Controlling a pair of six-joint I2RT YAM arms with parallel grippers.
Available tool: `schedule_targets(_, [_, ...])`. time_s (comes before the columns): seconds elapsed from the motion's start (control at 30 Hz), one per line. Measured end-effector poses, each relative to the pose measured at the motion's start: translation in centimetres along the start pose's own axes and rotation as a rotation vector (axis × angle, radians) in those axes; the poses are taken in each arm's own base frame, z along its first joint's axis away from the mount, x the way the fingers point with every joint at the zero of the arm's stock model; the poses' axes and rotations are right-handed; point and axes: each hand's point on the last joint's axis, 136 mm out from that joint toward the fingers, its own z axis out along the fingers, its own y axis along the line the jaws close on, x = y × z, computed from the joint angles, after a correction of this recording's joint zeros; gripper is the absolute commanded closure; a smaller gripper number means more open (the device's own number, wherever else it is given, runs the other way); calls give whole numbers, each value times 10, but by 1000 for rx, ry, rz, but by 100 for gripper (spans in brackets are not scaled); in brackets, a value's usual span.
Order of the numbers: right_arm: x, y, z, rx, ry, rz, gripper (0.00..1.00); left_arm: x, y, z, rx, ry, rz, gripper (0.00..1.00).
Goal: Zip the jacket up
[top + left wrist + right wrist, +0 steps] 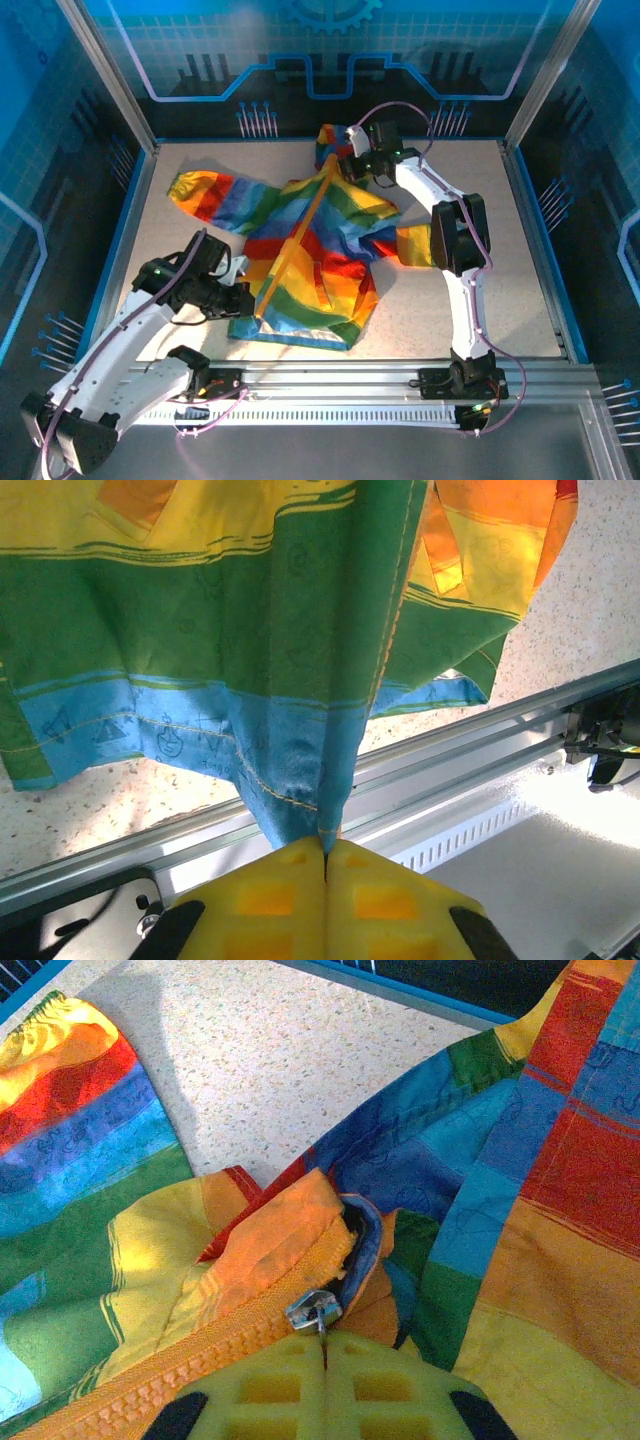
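The jacket (335,265), rainbow-striped and shiny, lies front-up on the table (480,300), sleeves spread left and right. Its orange zipper (295,245) runs diagonally, closed, with the slider (312,1310) near the collar.

A: Entry: rainbow-striped shiny jacket (310,250), concealed parts?
B: Listed: blue hem corner (310,820), lost between left gripper's (326,858) yellow pads (270,900); silver zipper pull (312,1310), tab apparently swallowed by right gripper (325,1355); one sleeve (410,245) partly behind right arm (455,240).
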Motion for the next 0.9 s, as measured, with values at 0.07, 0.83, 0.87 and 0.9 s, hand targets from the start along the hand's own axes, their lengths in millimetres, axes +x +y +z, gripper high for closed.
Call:
schedule_targets(0.07, [-3, -2, -1, 3, -6, -1, 100, -3, -1, 2, 3, 0, -1, 100])
schedule_targets(0.83, [-6, -37, 34, 42, -17, 30, 100, -25, 9, 51, 3, 65, -130, 100])
schedule_targets(0.87, [-6, -39, 35, 44, -19, 30, 100, -27, 9, 54, 3, 67, -134, 100])
schedule_targets(0.9, [-6, -41, 37, 46, -19, 30, 100, -29, 9, 57, 2, 68, -139, 100])
